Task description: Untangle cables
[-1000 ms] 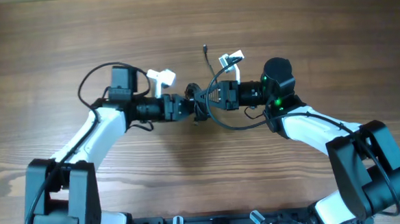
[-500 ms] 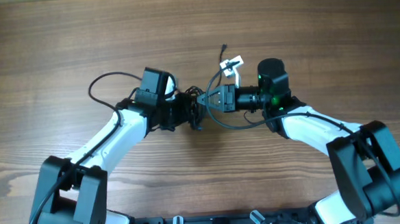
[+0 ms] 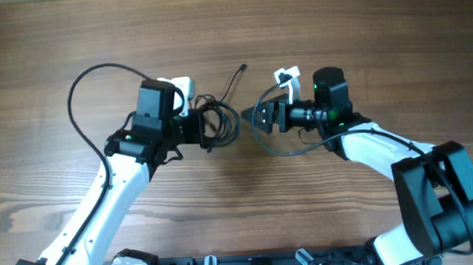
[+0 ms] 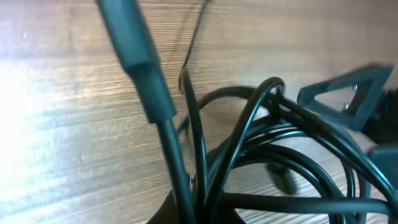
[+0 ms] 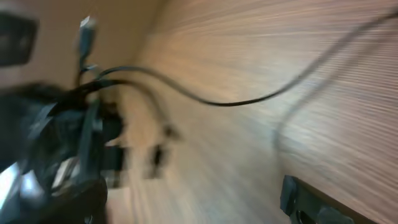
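Note:
The cables [image 3: 222, 122] form a small bundle of thin dark loops just right of my left gripper [image 3: 205, 128], which is shut on them. One loose end [image 3: 241, 68] trails up and to the right over the wood. In the left wrist view the cables [image 4: 261, 143] fan out as several overlapping loops from the closed jaws at the bottom edge, where my left gripper [image 4: 199, 208] pinches them. My right gripper [image 3: 260, 119] stands open a short way right of the bundle, apart from it. The blurred right wrist view shows my right gripper [image 5: 186, 199] with nothing between its fingers, and one thin cable [image 5: 217, 102] crosses above.
A thick black arm wire [image 3: 87, 75] loops high over the left arm. Another arm wire [image 3: 282, 149] curls under the right gripper. White caps [image 3: 182, 87] [image 3: 287, 74] stick out by each wrist. Bare wooden table [image 3: 231, 27] lies behind both arms.
My right gripper opened, let go of the cables and drew back to the right. My left gripper closed on the bundle and carried it left, so the two grippers now stand apart.

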You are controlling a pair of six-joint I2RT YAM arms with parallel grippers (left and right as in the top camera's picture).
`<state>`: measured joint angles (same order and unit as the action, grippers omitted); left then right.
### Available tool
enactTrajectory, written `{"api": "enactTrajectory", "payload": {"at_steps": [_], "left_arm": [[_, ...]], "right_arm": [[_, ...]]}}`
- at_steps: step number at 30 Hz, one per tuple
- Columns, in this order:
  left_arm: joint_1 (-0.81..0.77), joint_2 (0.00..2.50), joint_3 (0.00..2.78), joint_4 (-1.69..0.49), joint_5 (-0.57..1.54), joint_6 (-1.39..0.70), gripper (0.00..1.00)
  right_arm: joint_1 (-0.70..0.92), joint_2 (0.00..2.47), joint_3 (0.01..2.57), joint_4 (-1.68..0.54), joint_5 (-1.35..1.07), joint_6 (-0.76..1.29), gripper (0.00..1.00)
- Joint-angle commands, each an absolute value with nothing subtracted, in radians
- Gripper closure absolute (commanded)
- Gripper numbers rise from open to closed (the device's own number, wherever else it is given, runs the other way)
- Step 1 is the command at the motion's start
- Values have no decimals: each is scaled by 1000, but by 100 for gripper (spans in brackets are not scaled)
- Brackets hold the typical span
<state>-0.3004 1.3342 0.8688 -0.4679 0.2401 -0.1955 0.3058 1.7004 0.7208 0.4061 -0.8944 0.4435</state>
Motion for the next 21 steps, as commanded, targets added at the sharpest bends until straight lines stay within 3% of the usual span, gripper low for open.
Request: {"api": "enactTrajectory", "payload": {"at_steps": [1,9,16,18,19,21], "left_arm": [[-355,1336,866,-461,183,40,96],[-397,1341,866,-460,2,42,96],[-476,1341,866,-427,2,50,95],[-501,1342,866,-423,2,49,93],[-508,1342,866,-423,2,49,94],[-506,1342,866,-423,-4,49,94]], "right_arm": [[310,1698,725,413,-1083,370,12],[310,1698,725,427,-1222,468,16],[405,1698,725,453,-949,613,13],[433,1698,725,469,-934,613,21],[445,1698,725,471,-918,613,30],[452,1698,725,451,-871,611,62]]}}
